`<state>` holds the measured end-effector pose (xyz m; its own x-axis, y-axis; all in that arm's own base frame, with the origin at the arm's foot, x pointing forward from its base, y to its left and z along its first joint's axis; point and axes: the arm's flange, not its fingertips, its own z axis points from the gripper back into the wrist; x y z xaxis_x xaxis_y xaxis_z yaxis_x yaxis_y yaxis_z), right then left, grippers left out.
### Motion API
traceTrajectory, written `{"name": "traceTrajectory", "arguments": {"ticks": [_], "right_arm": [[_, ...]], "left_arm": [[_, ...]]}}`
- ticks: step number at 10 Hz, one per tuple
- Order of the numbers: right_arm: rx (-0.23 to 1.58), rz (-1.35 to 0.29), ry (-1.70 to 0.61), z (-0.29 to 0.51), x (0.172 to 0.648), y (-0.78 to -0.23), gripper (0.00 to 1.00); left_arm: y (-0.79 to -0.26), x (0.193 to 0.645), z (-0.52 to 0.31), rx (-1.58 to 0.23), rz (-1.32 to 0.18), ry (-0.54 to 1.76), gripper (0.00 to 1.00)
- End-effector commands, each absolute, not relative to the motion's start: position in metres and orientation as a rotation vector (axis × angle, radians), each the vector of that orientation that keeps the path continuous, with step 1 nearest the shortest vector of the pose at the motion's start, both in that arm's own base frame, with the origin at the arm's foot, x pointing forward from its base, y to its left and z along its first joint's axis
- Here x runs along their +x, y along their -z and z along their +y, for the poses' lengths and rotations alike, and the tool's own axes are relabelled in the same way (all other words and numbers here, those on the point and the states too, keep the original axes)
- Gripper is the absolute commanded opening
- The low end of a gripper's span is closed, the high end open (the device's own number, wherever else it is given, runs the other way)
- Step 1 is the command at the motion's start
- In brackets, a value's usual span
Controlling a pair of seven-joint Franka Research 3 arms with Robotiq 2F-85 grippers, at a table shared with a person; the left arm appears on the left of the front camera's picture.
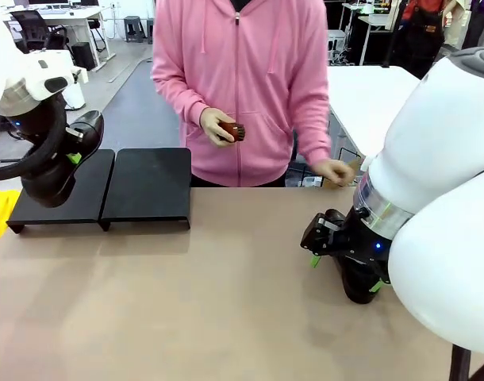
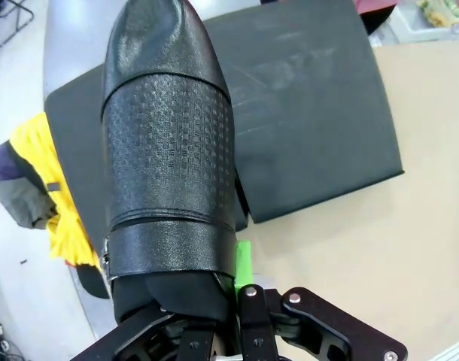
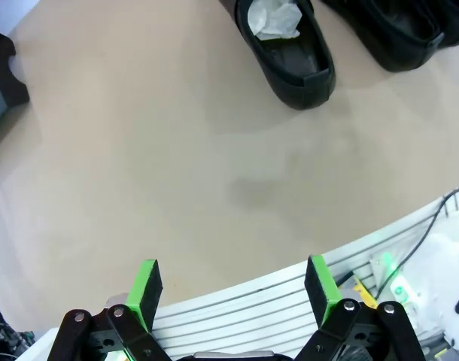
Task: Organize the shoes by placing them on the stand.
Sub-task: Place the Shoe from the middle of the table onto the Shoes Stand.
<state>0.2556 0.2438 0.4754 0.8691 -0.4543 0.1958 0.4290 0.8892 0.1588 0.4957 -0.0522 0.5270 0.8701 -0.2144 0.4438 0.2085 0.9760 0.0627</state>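
Left gripper (image 1: 71,155) clamped on shoe (image 2: 169,150), toe pointing away, held over stand (image 1: 147,186), left panel. Right gripper (image 3: 237,282) well above table (image 3: 139,150), jaws wide apart, gripping nothing. Three more shoes (image 3: 286,45) lying on table beyond it, nearest one stuffed with white paper. Far side: hand (image 1: 214,127) holding brush (image 1: 234,131).

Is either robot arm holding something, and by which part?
The left gripper is shut on a black shoe, jaws on the rim of its opening near the heel. The right gripper is open, holding nothing.
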Motion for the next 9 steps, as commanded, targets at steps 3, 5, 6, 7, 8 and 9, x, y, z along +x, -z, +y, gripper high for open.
{"name": "traceTrajectory", "arguments": {"ticks": [3, 5, 6, 7, 8, 9], "right_arm": [[0.130, -0.236, 0.468, 0.246, 0.257, -0.476, 1.00], [0.130, -0.236, 0.468, 0.246, 0.257, -0.476, 1.00], [0.130, -0.236, 0.468, 0.246, 0.257, -0.476, 1.00], [0.130, -0.236, 0.468, 0.246, 0.257, -0.476, 1.00], [0.130, -0.236, 0.468, 0.246, 0.257, -0.476, 1.00], [0.130, -0.236, 0.468, 0.246, 0.257, -0.476, 1.00]], "left_arm": [[-0.507, 0.541, -0.005, 0.037, -0.507, 0.086, 0.00], [-0.495, 0.559, 0.006, 0.039, -0.481, 0.058, 0.00], [-0.492, 0.565, 0.010, 0.070, -0.494, 0.041, 0.00], [-0.490, 0.569, 0.013, 0.109, -0.493, 0.026, 0.00], [-0.489, 0.569, 0.015, 0.133, -0.499, 0.025, 0.00], [-0.485, 0.570, 0.018, 0.145, -0.506, 0.023, 0.00]]}}
